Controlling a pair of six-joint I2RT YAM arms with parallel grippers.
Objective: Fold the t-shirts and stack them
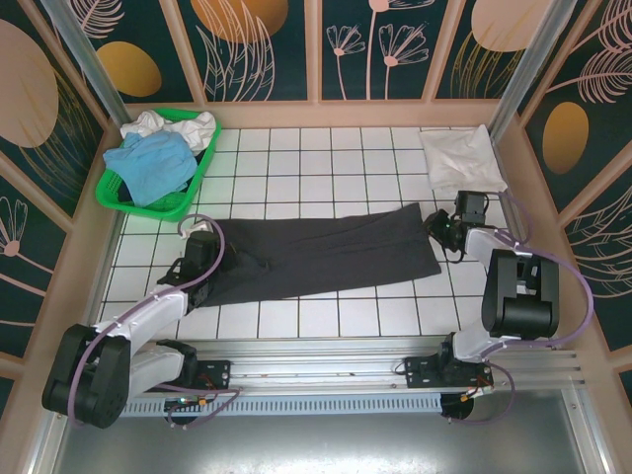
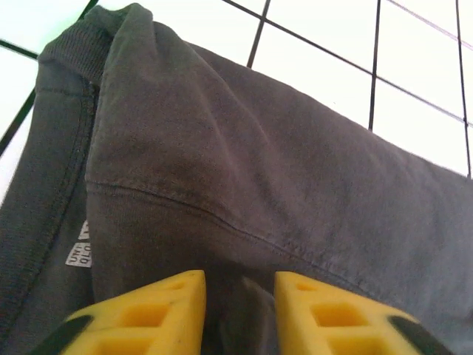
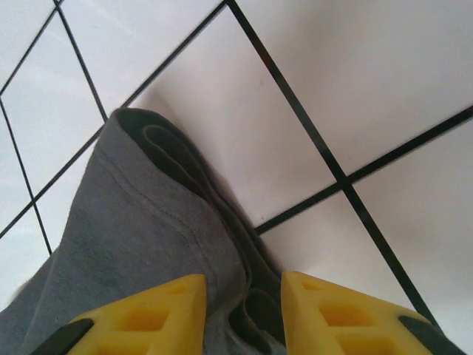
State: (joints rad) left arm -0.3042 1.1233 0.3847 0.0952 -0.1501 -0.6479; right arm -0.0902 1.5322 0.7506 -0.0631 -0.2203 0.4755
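Observation:
The dark charcoal t-shirt (image 1: 326, 252) lies folded into a long strip across the middle of the tiled table. My left gripper (image 1: 202, 259) sits low over its left end, near the collar. In the left wrist view the yellow fingers (image 2: 148, 314) of the left gripper (image 2: 240, 285) stand apart, with a small raised ridge of the dark cloth (image 2: 244, 148) between them. My right gripper (image 1: 441, 229) is at the strip's right end. Its jaws (image 3: 244, 288) are also apart, straddling the layered edge of the shirt (image 3: 140, 237) without pinching it.
A green basket (image 1: 148, 207) at the back left holds a light blue t-shirt (image 1: 153, 163) and a white one (image 1: 173, 125). A folded white t-shirt (image 1: 462, 158) lies at the back right corner. Walls close in the table on three sides.

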